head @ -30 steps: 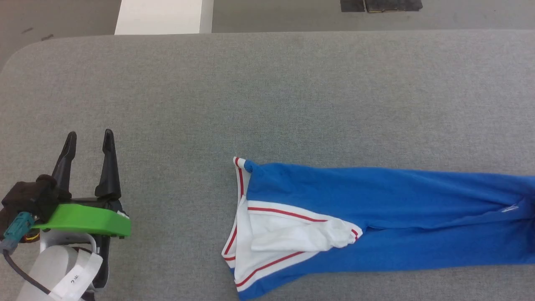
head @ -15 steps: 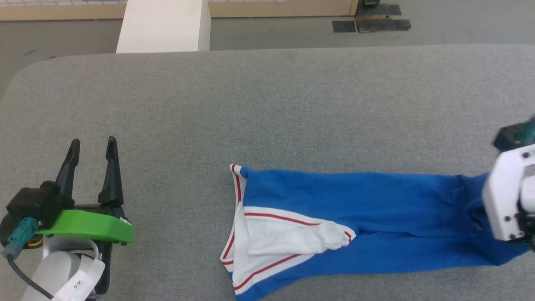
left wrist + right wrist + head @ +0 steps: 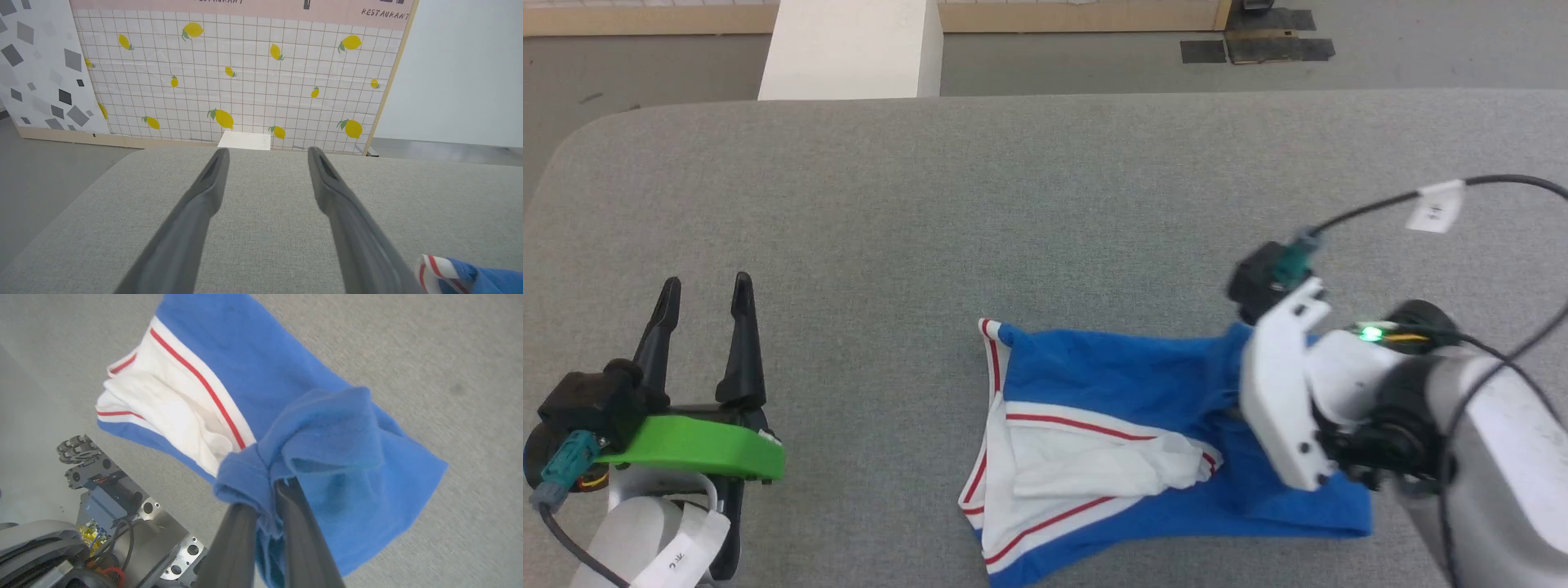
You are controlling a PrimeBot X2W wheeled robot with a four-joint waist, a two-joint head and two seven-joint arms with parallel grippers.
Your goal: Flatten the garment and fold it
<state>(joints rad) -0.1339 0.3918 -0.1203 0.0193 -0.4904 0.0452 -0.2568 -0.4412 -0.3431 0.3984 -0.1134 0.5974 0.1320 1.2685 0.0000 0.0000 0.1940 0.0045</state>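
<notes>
ok so going left to right; the left gripper (image 3: 704, 282) is parked well off to the left of the shirt (image 3: 1111, 367), jaws wide apart with nothing in them, fingers pointing across the grey table (image 3: 1045, 204) and not at the shirt at all; in its wrist view just a striped corner of the shirt pokes in at the lower right.

The shirt's long axis runs left-right; the white sleeve part with red stripes is its left end, and the blue body runs off to the right.

The right gripper (image 3: 269, 494) is clamped shut on a bunched wad of blue from the shirt's right end, held up above the shirt's own middle; so the striped end lies to the left of the jaws, and I'd guess the fold goes that way along the length; right arm is obviously the nearer one.

Hard to tell: the fingers hide behind the white wrist in the head view; can't say how many layers are pinched; no lettering or number showing; the shirt's near left corner is cut off.
</notes>
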